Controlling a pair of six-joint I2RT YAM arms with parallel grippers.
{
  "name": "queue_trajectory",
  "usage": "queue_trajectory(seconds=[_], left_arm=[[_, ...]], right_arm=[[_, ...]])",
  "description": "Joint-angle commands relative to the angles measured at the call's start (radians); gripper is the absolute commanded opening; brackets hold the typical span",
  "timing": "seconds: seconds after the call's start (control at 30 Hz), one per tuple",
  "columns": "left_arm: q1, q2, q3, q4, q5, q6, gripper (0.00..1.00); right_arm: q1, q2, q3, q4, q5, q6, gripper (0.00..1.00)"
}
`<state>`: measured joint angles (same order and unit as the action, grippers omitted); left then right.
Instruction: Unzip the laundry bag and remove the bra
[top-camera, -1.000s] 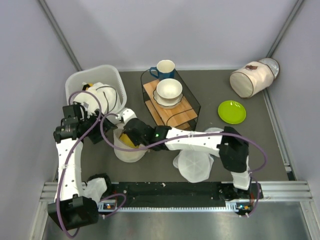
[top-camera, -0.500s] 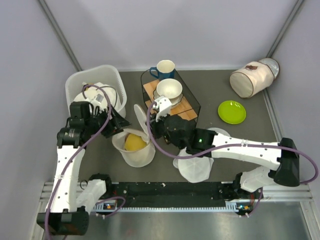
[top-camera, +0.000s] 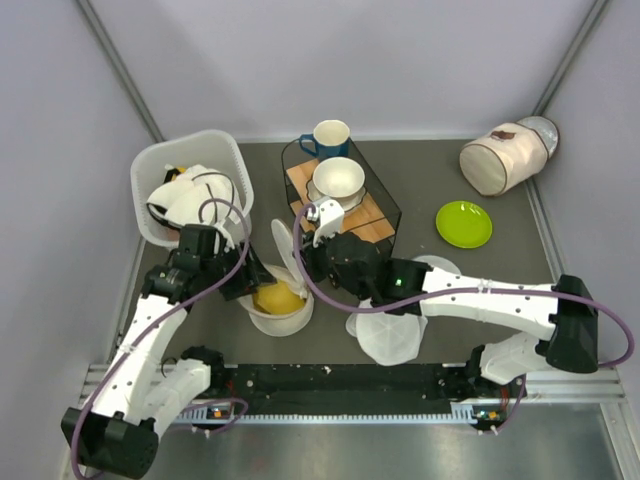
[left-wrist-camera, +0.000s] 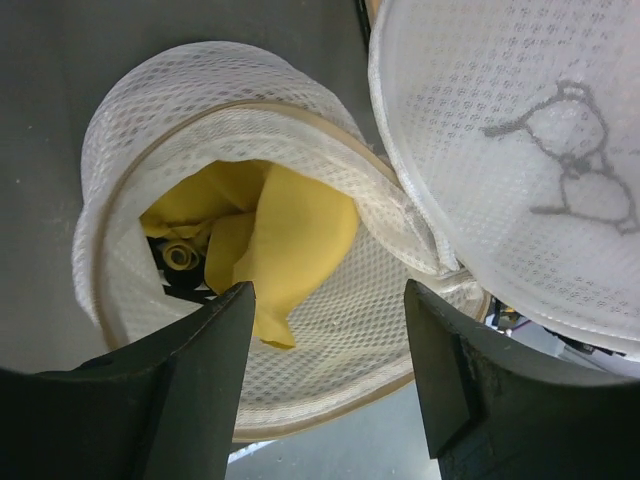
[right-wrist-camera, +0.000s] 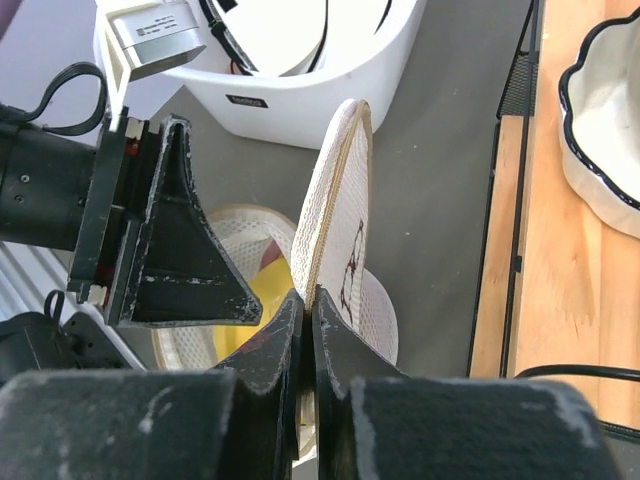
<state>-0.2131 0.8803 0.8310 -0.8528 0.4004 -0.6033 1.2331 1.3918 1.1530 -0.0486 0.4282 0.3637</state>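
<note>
The laundry bag (top-camera: 282, 318) is a round white-mesh pouch with a beige rim, lying open on the mat. Its lid (top-camera: 284, 243), which carries a dark line mark, stands upright. My right gripper (top-camera: 300, 262) is shut on the lid's rim (right-wrist-camera: 335, 200), seen edge-on in the right wrist view. My left gripper (top-camera: 250, 285) is open just above the bag's mouth (left-wrist-camera: 340, 330). A yellow cloth item (left-wrist-camera: 290, 230) with dark edging fills the opening. A small pinkish patch (right-wrist-camera: 266, 262) shows beside it; the yellow item is the bra.
A white basket (top-camera: 150, 172) of clothes stands at the back left. A wire rack (top-camera: 385, 205) holds a bowl (top-camera: 338, 180), with a blue mug (top-camera: 328, 137) behind. A green plate (top-camera: 463, 224) and a brown-trimmed cylinder bag (top-camera: 500, 157) are right. Translucent discs (top-camera: 388, 338) lie under the right arm.
My right gripper has lifted the lid upright and drawn back to the right. My left gripper has swung from the left side to just over the open bag.
</note>
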Motion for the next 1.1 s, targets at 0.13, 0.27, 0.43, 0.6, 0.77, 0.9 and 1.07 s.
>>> queue_trajectory(seconds=[0.13,0.27,0.43,0.6,0.77,0.9,1.07], left_arm=[[-0.026,0.008,-0.072,0.106,-0.083,-0.016,0.72],[-0.042,0.092,-0.085,0.158,-0.087,-0.003,0.74],[-0.051,0.151,-0.034,0.116,-0.070,-0.003,0.00],[-0.051,0.071,0.169,0.031,-0.040,0.011,0.00],[-0.042,0.026,0.252,0.084,0.119,-0.053,0.00],[-0.037,0.022,0.325,0.132,0.184,-0.099,0.00],[0.003,0.055,0.482,0.101,0.152,-0.084,0.00]], right_arm=[[-0.021,0.024,0.008,0.007,-0.063,0.038,0.00],[-0.032,0.024,0.005,0.001,-0.068,0.043,0.00],[-0.043,0.009,-0.007,0.001,-0.071,0.044,0.00],[-0.053,0.006,-0.030,0.000,-0.069,0.052,0.00],[-0.057,0.019,-0.041,-0.002,-0.072,0.054,0.00],[-0.064,0.016,-0.056,0.000,-0.080,0.069,0.00],[-0.075,0.010,-0.067,0.001,-0.091,0.077,0.00]])
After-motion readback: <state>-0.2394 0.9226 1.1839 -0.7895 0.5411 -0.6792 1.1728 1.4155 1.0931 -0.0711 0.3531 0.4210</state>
